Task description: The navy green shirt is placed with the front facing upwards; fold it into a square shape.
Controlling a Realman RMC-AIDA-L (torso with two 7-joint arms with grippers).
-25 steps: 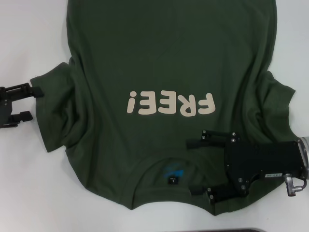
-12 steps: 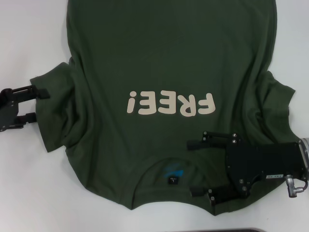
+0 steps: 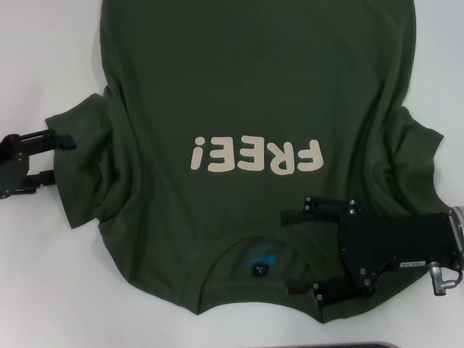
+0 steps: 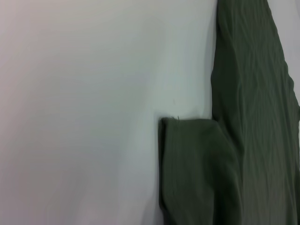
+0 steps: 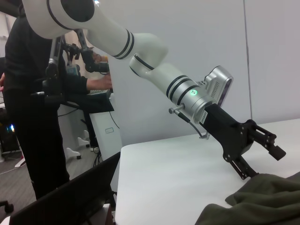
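On the white table (image 3: 43, 43), the shirt (image 3: 254, 87) lies front up.
Left claw (image 3: 61, 158) gapes at the sleeve edge; right claw (image 3: 291, 251) spread wide beside the collar.

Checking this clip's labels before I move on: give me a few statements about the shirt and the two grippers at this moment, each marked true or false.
1. The navy green shirt lies with its cream "FREE!" lettering facing up. True.
2. The left gripper is at the shirt's sleeve, fingers apart. True.
3. The right gripper rests on bare white table, well away from the shirt. False: it is over the shirt, beside the collar.
4. The black neck label is visible inside the collar. True.
5. The shirt is already folded into a square. False: it is spread out, with the sleeves bunched.
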